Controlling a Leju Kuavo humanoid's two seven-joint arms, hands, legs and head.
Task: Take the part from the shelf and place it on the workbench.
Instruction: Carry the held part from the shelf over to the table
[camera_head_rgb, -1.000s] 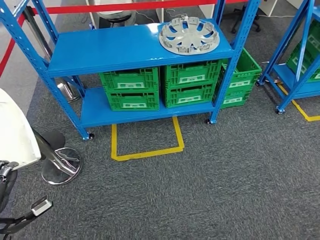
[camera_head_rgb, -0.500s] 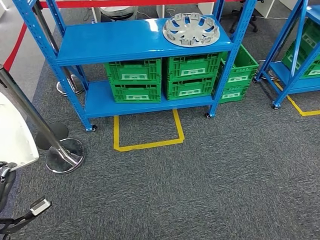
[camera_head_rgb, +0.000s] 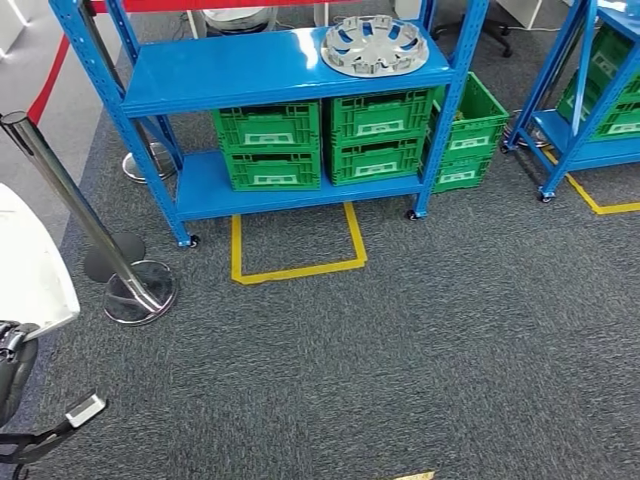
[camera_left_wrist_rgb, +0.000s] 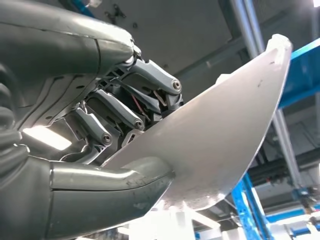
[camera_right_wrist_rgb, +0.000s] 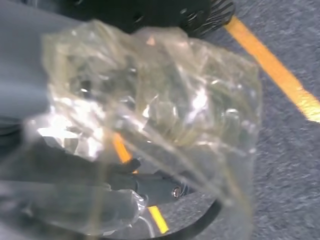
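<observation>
the left hand (camera_left_wrist_rgb: 113, 135) is clamped on a white curved panel (camera_left_wrist_rgb: 211, 150): thumb under one face, darker fingers pressed on the other, edge of the panel pinched between them. in the head view the same white panel (camera_head_rgb: 30, 270) juts in at the lower left edge, so it's carried on the robot's left side, low and close to the body. its long axis seems to run away from the hand, tip pointing out and forward, tho the wrist pic is turned so i can't say more than that.

the right hand (camera_right_wrist_rgb: 124, 185) is blurred behind a crumpled clear plastic bag (camera_right_wrist_rgb: 158, 115); dark fingers show under the bag, w/ grey carpet and a yellow floor line behind. can't tell if it grips the bag or if the bag just covers it, so its state is unclear.

ahead in the head view: blue shelf (camera_head_rgb: 226, 70) w/ a silver wheel cover (camera_head_rgb: 373, 45) on the top board at the right end, green crates (camera_head_rgb: 317, 140) on the lower board, a yellow taped box on the carpet in front of it. a chrome post (camera_head_rgb: 83, 220) w/ round base stands near the white panel, to the left front.

my read: part already in the left hand, off the shelf; no workbench visible here, so the carry isn't done. the panel's free end passing near that post is the thing to watch.
</observation>
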